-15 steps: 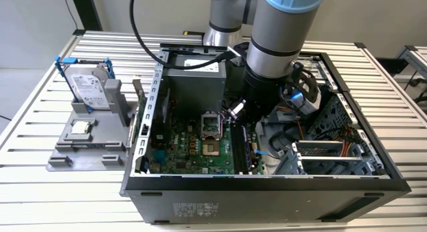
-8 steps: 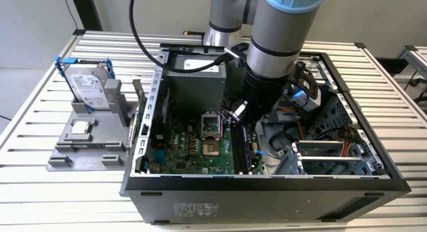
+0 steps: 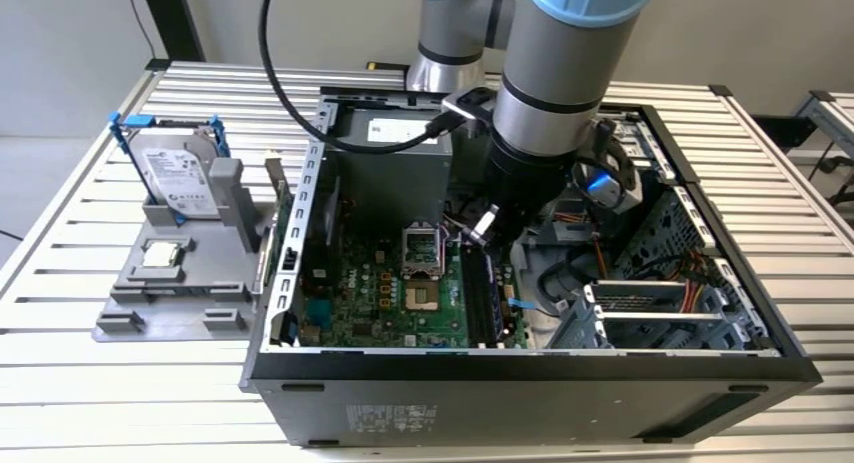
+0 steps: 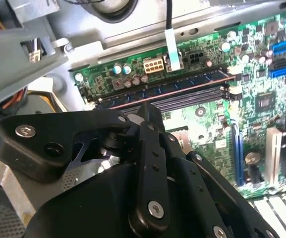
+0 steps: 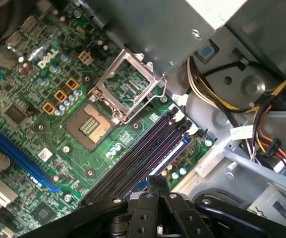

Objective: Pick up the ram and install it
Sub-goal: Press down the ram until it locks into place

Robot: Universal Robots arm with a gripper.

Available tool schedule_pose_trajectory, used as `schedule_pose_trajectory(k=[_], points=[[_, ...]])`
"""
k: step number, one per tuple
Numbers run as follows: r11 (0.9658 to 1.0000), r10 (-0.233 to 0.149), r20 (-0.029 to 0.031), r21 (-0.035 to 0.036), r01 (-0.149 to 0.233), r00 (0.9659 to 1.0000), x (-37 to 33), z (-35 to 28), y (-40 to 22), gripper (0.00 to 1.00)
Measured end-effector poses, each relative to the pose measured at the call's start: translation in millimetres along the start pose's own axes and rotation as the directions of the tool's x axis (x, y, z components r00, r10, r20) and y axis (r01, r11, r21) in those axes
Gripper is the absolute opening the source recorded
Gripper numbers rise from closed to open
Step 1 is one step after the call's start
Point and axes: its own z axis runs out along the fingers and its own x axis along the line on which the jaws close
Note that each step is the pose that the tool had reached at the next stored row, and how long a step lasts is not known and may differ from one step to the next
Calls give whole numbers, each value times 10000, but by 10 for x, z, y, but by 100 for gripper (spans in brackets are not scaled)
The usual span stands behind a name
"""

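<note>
Ram (image 5: 175,151), a long, narrow dark circuit-board stick with a bluish label strip, lying just beyond the tip of the black metal gripper (image 5: 155,179), fingers pressed together and holding nothing. Seated in the outermost of the long black plastic memory slots (image 5: 133,159) on the green motherboard (image 5: 48,99). Open silver processor socket (image 5: 123,91) beside the slots. All inside an open black computer case (image 3: 534,368) on a slatted metal table (image 3: 80,383).
</note>
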Motion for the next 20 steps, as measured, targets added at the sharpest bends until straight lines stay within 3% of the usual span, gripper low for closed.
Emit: schedule_pose_trajectory(k=[5, 15, 17, 20], points=[[9975, -709, -1, -28, 709, 9975, 0, 0, 0, 0], [9845, -1754, 3, -69, 1754, 9845, 0, 0, 0, 0], [9804, -1966, 4, -77, 1966, 9805, -1, 0, -1, 0], [9691, -2464, 7, -97, 2464, 9692, -1, 0, -1, 0]])
